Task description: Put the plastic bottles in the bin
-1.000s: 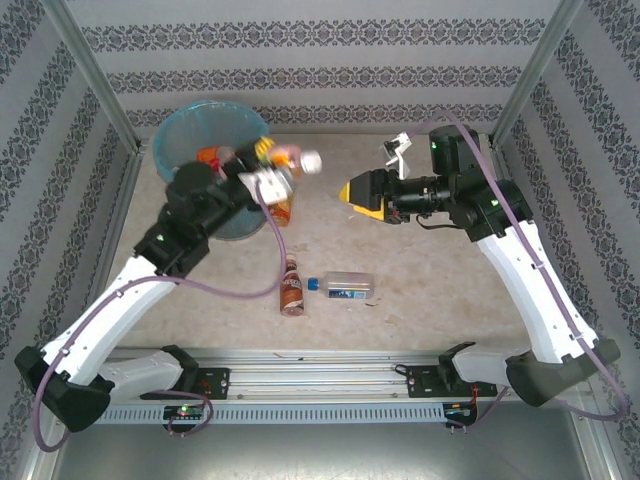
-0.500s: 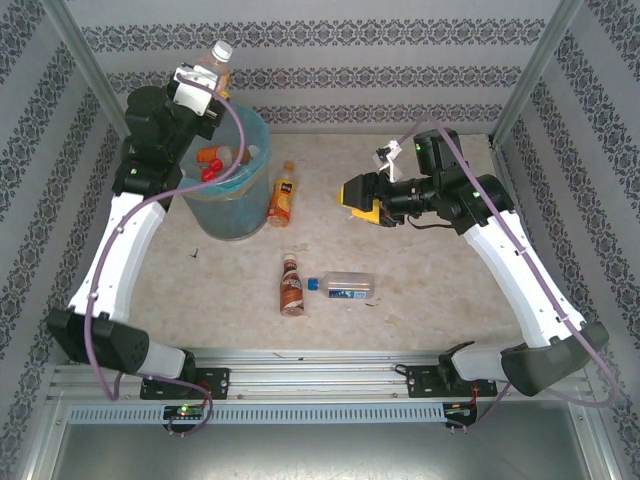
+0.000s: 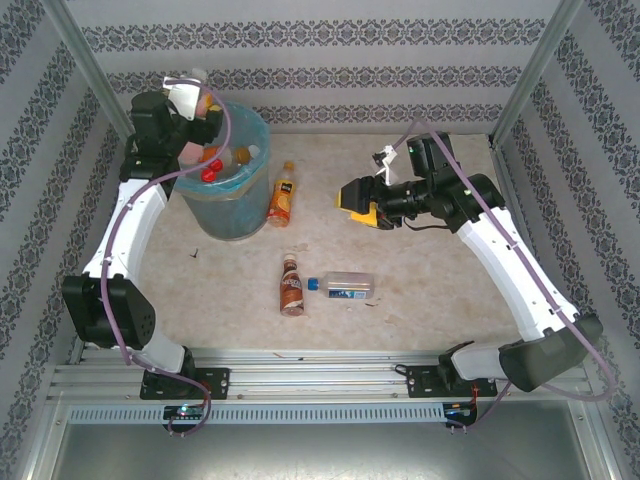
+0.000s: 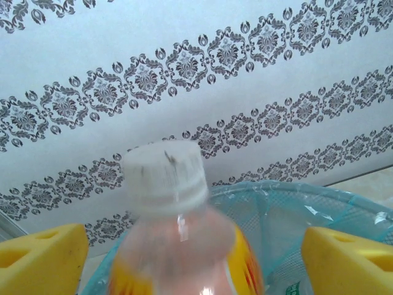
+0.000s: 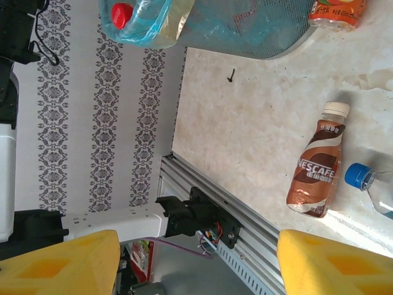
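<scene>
Looking past the left pincer (image 4: 195, 249), you find its yellow pads apart, clear of the pink-filled plastic bottle with a white cap (image 4: 175, 236) at the round grey-blue bag-lined bin (image 4: 319, 206), while your right pincer (image 5: 198, 261) hangs apart, empty, above the beige table (image 5: 245, 135) and its brown coffee bottle (image 5: 316, 166).

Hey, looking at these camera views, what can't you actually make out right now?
Bin contents, top view: the left arm and the bin's own wall hide most of what's inside; no count possible.
Pink bottle, left wrist view: blurred, lower body cut off by the bottom edge, label unreadable.
Clear blue-capped bottle, right wrist view: body cut off by the right edge.
Orange bottle, right wrist view: mostly cut off by the top edge.
</scene>
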Controlling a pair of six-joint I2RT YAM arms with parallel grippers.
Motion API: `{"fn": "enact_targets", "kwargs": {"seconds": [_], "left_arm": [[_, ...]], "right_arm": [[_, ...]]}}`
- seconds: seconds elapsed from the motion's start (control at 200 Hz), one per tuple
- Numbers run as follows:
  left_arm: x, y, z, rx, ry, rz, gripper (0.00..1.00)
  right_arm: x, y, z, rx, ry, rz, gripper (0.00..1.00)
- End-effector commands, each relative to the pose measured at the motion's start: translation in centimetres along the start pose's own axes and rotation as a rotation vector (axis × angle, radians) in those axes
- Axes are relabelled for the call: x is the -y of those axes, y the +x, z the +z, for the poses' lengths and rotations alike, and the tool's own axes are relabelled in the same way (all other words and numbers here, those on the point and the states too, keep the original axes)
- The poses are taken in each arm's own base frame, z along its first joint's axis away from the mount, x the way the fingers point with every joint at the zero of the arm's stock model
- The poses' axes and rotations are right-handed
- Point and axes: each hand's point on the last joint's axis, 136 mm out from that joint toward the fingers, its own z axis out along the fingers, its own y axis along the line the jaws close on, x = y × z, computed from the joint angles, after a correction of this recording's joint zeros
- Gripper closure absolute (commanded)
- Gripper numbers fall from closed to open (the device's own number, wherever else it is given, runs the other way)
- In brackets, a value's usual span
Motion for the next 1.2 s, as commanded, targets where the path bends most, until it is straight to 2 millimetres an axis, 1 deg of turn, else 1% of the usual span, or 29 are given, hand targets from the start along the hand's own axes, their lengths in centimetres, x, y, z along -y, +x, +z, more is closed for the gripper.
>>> {"fn": "enact_targets", "kwargs": {"seconds": [0.0, 0.14, 0.26, 0.42, 0.525, 0.614, 0.739, 0.809, 0.924, 0.964, 1.064, 1.144, 1.194], "left_arm": [[-0.5, -2.0, -0.8, 0.086, -0.005, -0.028, 0.08], [-0.5, -2.0, -1.0, 0.084, -0.002, -0.033, 0.08], [-0.4, -1.8, -1.0, 0.078, 0.006, -0.035, 0.1], [0.0, -0.9, -0.2, 0.022, 0.029, -0.05, 0.21], [0.8, 0.3, 0.7, -0.059, 0.078, -0.077, 0.28], [2.0, 1.3, 1.6, -0.137, 0.146, -0.145, 0.31], [4.4, 2.0, 2.9, -0.204, 0.22, -0.214, 0.32], [5.8, 2.9, 3.8, -0.255, 0.242, -0.215, 0.32], [6.7, 4.5, 5.3, -0.344, 0.25, -0.249, 0.33], [7.1, 5.5, 5.8, -0.384, 0.256, -0.254, 0.34], [7.3, 7.2, 5.9, -0.467, 0.254, -0.242, 0.38], [7.1, 8.2, 5.3, -0.508, 0.243, -0.212, 0.45], [6.8, 8.4, 4.8, -0.516, 0.224, -0.194, 0.5]], "right_arm": [[0.4, -0.4, 0.1, 0.008, 0.005, -0.012, 0.32], [0.5, -0.5, 0.2, 0.009, 0.006, -0.013, 0.32], [0.6, -0.4, 0.2, 0.009, 0.007, -0.012, 0.33], [0.6, -0.4, 0.1, 0.011, 0.008, -0.013, 0.34], [0.8, -0.4, 0.2, 0.013, 0.014, -0.011, 0.34], [0.9, -0.5, 0.3, 0.015, 0.017, -0.009, 0.35], [1.2, -0.6, 0.6, 0.012, 0.02, 0.001, 0.36], [1.4, -0.7, 0.8, 0.01, 0.021, 0.007, 0.37], [1.5, -0.5, 1.1, 0.003, 0.024, 0.011, 0.37], [1.6, -0.4, 1.2, 0.003, 0.027, 0.013, 0.37], [1.8, -0.2, 1.2, 0.0, 0.031, 0.016, 0.38], [2.0, -0.2, 1.2, 0.001, 0.037, 0.019, 0.38], [2.0, -0.2, 1.3, 0.001, 0.039, 0.022, 0.38]]}}
